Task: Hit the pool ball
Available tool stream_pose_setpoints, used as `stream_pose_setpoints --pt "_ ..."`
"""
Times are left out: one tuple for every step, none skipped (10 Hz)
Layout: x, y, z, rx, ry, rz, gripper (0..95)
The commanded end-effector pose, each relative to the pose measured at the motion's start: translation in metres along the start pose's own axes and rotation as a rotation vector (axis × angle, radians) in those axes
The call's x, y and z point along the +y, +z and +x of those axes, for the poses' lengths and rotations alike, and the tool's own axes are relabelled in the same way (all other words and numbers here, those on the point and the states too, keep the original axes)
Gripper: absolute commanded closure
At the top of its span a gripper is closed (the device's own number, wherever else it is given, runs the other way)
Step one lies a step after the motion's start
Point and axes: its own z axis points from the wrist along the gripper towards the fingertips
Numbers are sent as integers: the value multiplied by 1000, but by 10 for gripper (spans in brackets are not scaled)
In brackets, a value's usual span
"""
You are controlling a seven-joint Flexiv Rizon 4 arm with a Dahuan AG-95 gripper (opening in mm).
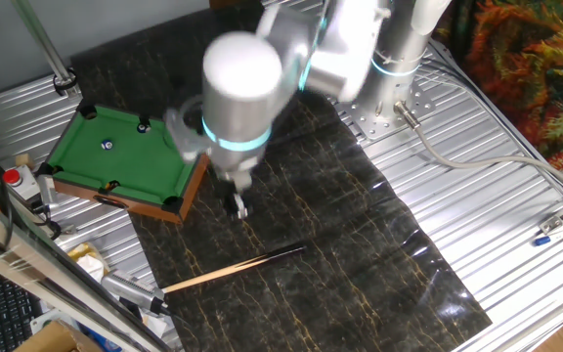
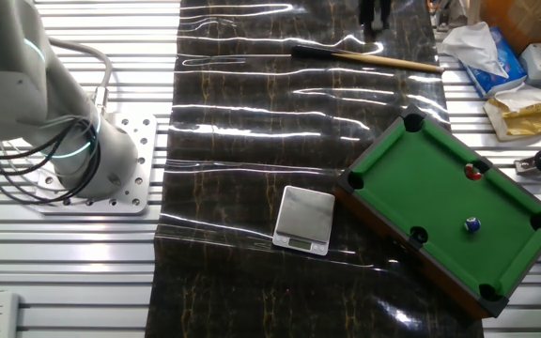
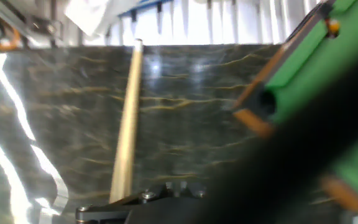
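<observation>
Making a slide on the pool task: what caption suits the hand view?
Hand camera looks down at the cue stick lying on the dark mat, mini pool table at right.

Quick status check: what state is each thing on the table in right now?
Cue stick: lying flat on the dark mat, not held.
Blue ball: resting on the green felt.
Red ball: in a side pocket.
Scale: nothing on it.
Pincer: above the mat, holding nothing; jaws blurred.

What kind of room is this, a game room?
More likely a robot lab: the toy pool table and cue sit on a ribbed metal workbench with a robot arm bolted on, plus a digital scale.
</observation>
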Motion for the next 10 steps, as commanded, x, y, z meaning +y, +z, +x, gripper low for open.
stream_pose_setpoints --pt "45 13 3 21 115 -64 760" --pt "53 21 8 28 127 -74 760" --pt "54 30 11 27 127 -73 760" --pt "54 40 12 25 128 -69 760" --pt "54 49 13 24 127 -68 760" --pt "54 54 13 25 127 -69 760" --pt "54 63 14 24 127 -65 760" --pt "55 72 16 19 127 -63 570" --pt "56 80 17 15 122 -64 570" --pt "56 85 18 9 115 -60 570"
